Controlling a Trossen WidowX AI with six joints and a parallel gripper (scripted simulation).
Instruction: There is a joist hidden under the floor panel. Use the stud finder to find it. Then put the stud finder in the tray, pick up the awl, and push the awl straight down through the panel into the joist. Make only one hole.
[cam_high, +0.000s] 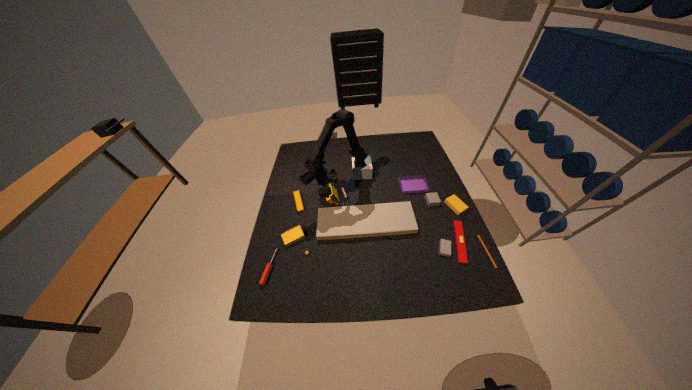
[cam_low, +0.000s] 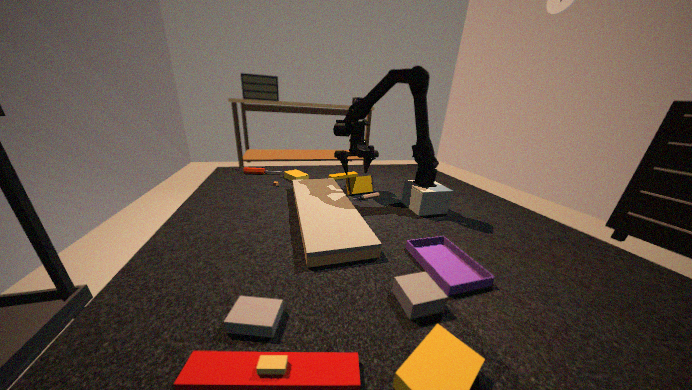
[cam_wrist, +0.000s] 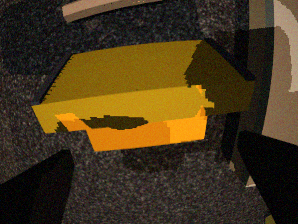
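Note:
The yellow stud finder (cam_high: 332, 193) (cam_low: 359, 184) (cam_wrist: 133, 96) lies on the dark mat just behind the left end of the pale floor panel (cam_high: 380, 222) (cam_low: 332, 225). The awl (cam_high: 344, 192) (cam_low: 370, 195), with a wooden handle and a thin metal tip, lies on the mat right beside it. My gripper (cam_low: 356, 165) (cam_wrist: 156, 151) is open and empty. It hangs a little above the stud finder, fingers pointing down. The purple tray (cam_high: 400, 185) (cam_low: 470, 286) stands empty to the right of the arm's base.
The arm's grey base block (cam_high: 366, 172) (cam_low: 430, 198) stands behind the panel. Yellow blocks (cam_high: 298, 200) (cam_high: 293, 235) (cam_high: 456, 204), grey blocks (cam_high: 432, 199) (cam_high: 445, 247), a red level (cam_high: 460, 241), a screwdriver (cam_high: 267, 270) and a pencil (cam_high: 486, 251) lie around. A bench stands left, shelving right.

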